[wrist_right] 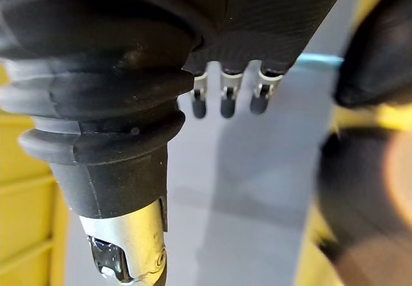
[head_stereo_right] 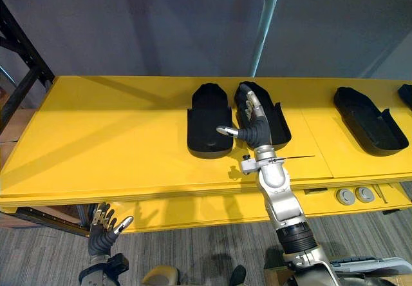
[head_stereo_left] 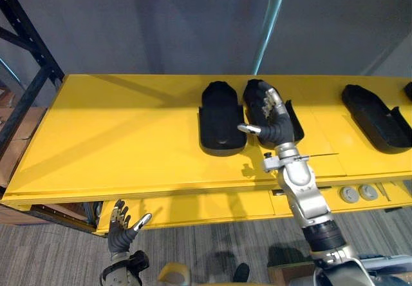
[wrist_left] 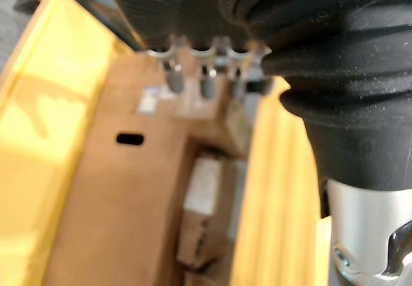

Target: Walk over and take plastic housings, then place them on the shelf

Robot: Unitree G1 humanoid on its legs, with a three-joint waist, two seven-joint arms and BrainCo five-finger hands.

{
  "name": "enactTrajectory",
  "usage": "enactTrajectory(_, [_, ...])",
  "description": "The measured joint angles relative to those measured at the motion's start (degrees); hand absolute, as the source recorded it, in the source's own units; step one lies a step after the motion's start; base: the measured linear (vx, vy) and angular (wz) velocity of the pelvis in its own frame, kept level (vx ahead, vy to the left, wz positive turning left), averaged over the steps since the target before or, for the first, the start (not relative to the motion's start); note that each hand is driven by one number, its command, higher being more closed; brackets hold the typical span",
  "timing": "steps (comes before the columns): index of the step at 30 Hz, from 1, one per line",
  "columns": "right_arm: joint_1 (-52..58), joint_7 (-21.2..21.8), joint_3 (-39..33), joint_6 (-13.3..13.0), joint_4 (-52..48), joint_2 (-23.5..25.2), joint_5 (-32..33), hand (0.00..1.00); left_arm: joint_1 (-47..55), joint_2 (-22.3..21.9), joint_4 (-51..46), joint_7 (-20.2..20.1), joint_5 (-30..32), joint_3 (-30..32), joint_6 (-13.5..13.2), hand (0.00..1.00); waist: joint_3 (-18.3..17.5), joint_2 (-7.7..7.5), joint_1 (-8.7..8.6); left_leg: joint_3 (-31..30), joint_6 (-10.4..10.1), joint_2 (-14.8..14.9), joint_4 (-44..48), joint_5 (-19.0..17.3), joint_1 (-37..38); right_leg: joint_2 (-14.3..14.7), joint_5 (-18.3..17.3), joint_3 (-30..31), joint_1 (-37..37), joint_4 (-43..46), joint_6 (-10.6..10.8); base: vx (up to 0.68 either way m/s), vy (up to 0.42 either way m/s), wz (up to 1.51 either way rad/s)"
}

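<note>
My right robot hand [head_stereo_left: 277,120] lies stretched out flat over a black plastic housing [head_stereo_left: 252,100], fingers straight and spread wide, the thumb sticking out sideways, holding nothing. Whether the fingertips actually touch the shell I cannot tell. In my right wrist view the fingers [wrist_right: 223,102] point straight ahead, not curled.

This housing rests on the yellow shelf [head_stereo_left: 116,138], towards its back. Just beside it, on the side my thumb points to, sits a second housing [head_stereo_left: 221,118], the two nearly touching. On the other side, well apart, lies a third housing [head_stereo_left: 376,115], and beyond that the corner of a fourth housing [head_stereo_left: 408,90] at the shelf's end.

Behind the housing under my hand a teal pole [head_stereo_left: 270,15] rises against the grey wall [head_stereo_left: 161,22]. Far past the second housing, a black rack upright [head_stereo_left: 29,51] stands at the shelf's end. Nearer to me than the third housing, two round grey caps [head_stereo_left: 358,193] sit on a lower yellow ledge.

My right arm reaches up and forward over the shelf's front edge, wrist above the shelf. My left robot hand [head_stereo_left: 120,231] hangs low in front of the shelf, well away from the housings, fingers loose and open, empty. Past it, cardboard boxes [wrist_left: 129,189] sit under the shelf.
</note>
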Motion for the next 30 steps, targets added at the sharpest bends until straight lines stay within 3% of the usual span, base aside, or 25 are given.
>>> enactTrajectory(7, [-2.00, -3.02, -0.47, 1.07, 12.16, 1.14, 2.74, 0.00, -1.81, 2.32, 1.30, -2.39, 0.03, -4.29, 1.56, 0.00, 1.07, -0.57, 1.13, -0.15, 0.05, -0.08, 0.05, 0.07, -0.05, -0.08, 0.10, -0.17, 0.14, 0.00, 0.14, -0.03, 0.007, 0.01])
enactTrajectory(16, [-5.95, -1.34, -1.36, 1.54, 18.28, 1.87, 4.68, 0.00, -2.99, 2.20, 4.29, -1.52, -0.62, -6.36, 4.24, 0.00, 1.65, 0.23, 1.53, -0.56, 0.08, -0.14, -0.28, 0.40, -0.05, -0.09, 0.11, -0.57, 0.15, 0.01, 0.13, -0.01, 0.000, 0.01])
enactTrajectory(20, [-6.69, -0.95, -1.41, 1.55, 19.00, 2.00, 5.04, 0.00, -3.04, 2.19, 7.62, 1.87, -0.06, -5.57, 4.43, 0.00, 2.98, -0.42, 1.58, -1.39, -0.05, -0.15, -0.80, 1.00, -0.08, -0.09, 0.11, -1.25, 0.27, 0.01, 0.12, -0.04, -0.015, 0.09])
enactTrajectory(24, [-6.74, 2.97, -1.35, 1.60, 20.18, 2.37, 7.30, 0.00, -3.04, 1.89, 12.79, 6.73, 0.61, -2.80, 3.60, 0.00, 3.55, -0.87, 1.89, -1.55, -0.16, -0.01, -0.82, 1.11, -0.13, 0.04, 0.07, -1.59, 0.42, 0.01, 0.07, -0.05, -0.009, 0.03])
enactTrajectory(30, [-9.65, 4.99, -1.12, 1.58, 22.74, 2.85, 8.91, 0.00, -3.89, 1.53, 21.77, 9.57, 5.22, 2.48, 2.37, 0.00, 5.29, -1.87, 2.40, -1.87, -0.15, 0.21, -0.76, 1.12, 0.04, 0.27, -0.08, -1.97, 0.90, 0.00, -0.13, -0.03, 0.001, 0.03])
